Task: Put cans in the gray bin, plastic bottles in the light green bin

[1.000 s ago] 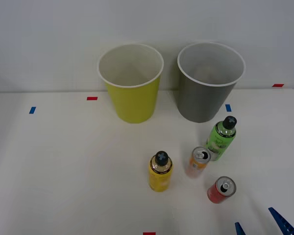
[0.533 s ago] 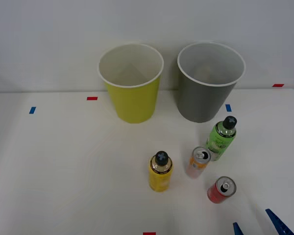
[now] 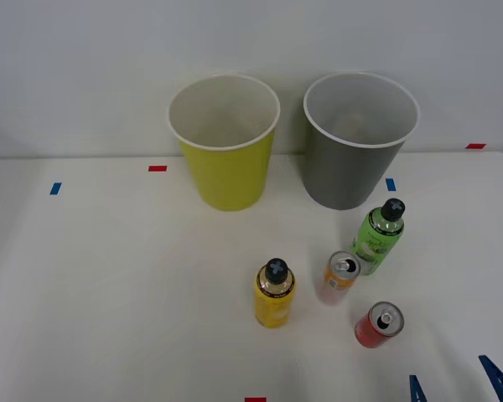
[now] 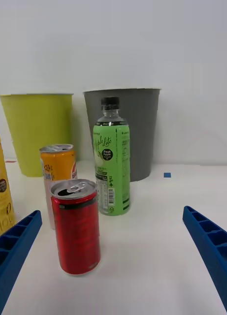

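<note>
On the white table stand a red can (image 3: 378,325) (image 4: 76,226), an orange can (image 3: 340,276) (image 4: 58,170), a green-labelled bottle (image 3: 379,236) (image 4: 111,159) and a yellow-labelled bottle (image 3: 274,294) (image 4: 2,195), all upright. Behind them are the light green bin (image 3: 225,142) (image 4: 37,130) and, to its right, the gray bin (image 3: 359,140) (image 4: 138,128). My right gripper (image 3: 457,387) (image 4: 113,258) is open at the table's front right, just in front of the red can, with nothing between its blue fingers (image 4: 210,247).
Small red tape marks (image 3: 158,168) and blue tape marks (image 3: 55,188) dot the table. The left half of the table has free room. A pale wall rises right behind the bins.
The blue fingertips have slid to the right. The cans, bottles and bins have not moved.
</note>
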